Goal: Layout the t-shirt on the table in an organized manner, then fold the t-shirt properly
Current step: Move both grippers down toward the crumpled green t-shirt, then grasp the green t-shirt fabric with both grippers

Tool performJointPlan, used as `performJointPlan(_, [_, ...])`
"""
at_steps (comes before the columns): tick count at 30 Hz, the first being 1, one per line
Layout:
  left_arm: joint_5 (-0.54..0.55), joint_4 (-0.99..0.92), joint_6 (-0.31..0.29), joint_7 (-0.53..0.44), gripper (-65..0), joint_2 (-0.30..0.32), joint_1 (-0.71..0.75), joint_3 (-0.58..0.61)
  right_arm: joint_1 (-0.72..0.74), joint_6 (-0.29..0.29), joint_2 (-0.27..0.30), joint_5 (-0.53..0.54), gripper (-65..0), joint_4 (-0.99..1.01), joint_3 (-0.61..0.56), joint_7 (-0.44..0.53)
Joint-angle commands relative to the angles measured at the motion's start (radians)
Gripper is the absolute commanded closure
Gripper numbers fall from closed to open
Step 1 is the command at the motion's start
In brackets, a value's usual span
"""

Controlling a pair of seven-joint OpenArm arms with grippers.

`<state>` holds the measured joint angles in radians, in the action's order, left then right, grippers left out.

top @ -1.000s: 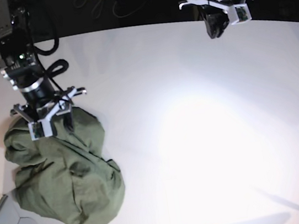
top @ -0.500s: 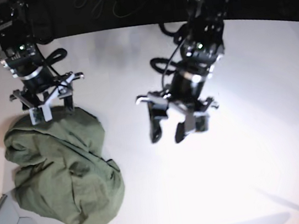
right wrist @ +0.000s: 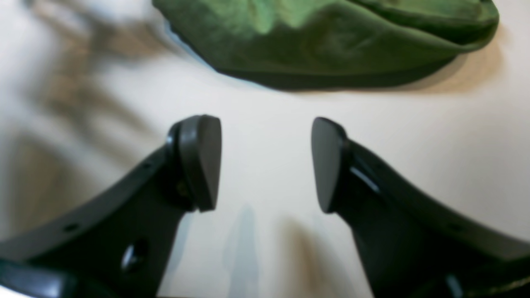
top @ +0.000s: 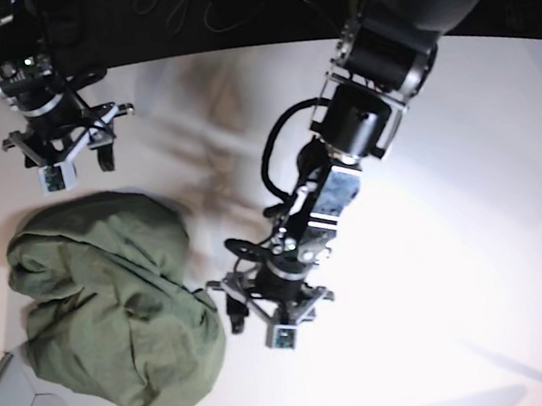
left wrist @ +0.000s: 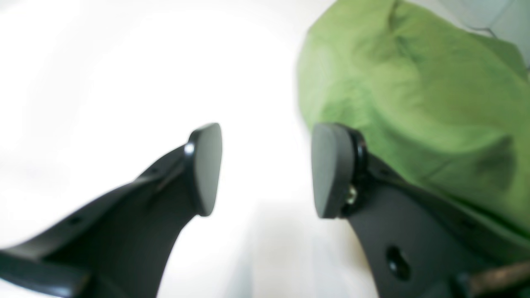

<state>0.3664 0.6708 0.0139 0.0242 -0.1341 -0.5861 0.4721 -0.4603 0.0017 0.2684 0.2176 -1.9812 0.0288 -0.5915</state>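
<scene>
- The shirt (top: 125, 314) is lying bunched on the white counter (top: 442, 270), at the side where the right arm is working.
- The right pincer (top: 80, 171) is hovering just beyond the shirt's far edge, its fingers spread and gripping nothing.
- The left pincer (top: 261, 334) is hanging beside the shirt, also spread and empty.
- The right wrist view is showing dark shade under the shirt's near edge; the base view is showing the whole heap, which both wrist views are cropping.

T-shirt (top: 127, 324) on the table's (top: 442, 270) left side.
</scene>
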Motion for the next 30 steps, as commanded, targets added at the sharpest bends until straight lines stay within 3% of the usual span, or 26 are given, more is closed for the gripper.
performJointPlan(1, [0.049,-0.024,-0.010,-0.046,-33.5,-0.023,-0.061,0.046,-0.008,-0.004,0.006,0.003,-34.8,-0.017,0.003,0.018])
performJointPlan(5, [0.225,-0.101,-0.012,-0.068,-33.5,-0.023,-0.087,0.165,0.007,-0.006,0.004,0.003,-34.8,-0.016,0.003,0.018])
performJointPlan(9, [0.245,-0.093,-0.010,-0.066,-33.5,-0.023,-0.070,0.164,0.114,-0.006,0.004,0.001,-34.8,-0.013,-0.002,0.017])
performJointPlan(13, [0.245,0.007,-0.009,-0.062,-33.5,0.054,-0.015,0.162,0.245,-0.006,0.004,0.001,-34.8,0.041,-0.028,0.006])
performJointPlan(18, [0.245,0.185,-0.007,-0.060,-33.5,0.184,0.070,0.161,0.412,-0.002,0.004,0.003,-34.8,0.293,-0.077,0.015])
performJointPlan(21, [0.245,0.229,-0.007,-0.059,-33.5,0.235,0.114,0.099,0.487,-0.002,-0.008,0.003,-34.8,0.403,-0.148,0.018])
performJointPlan(27, [0.245,0.249,-0.010,0.056,-33.5,0.244,0.160,-0.079,0.556,-0.002,-0.064,0.003,-34.4,0.564,-0.257,0.080])
performJointPlan(30, [0.240,0.297,-0.010,0.069,-33.5,0.245,0.176,-0.115,0.539,-0.001,-0.077,0.003,-26.5,0.592,-0.340,0.081])
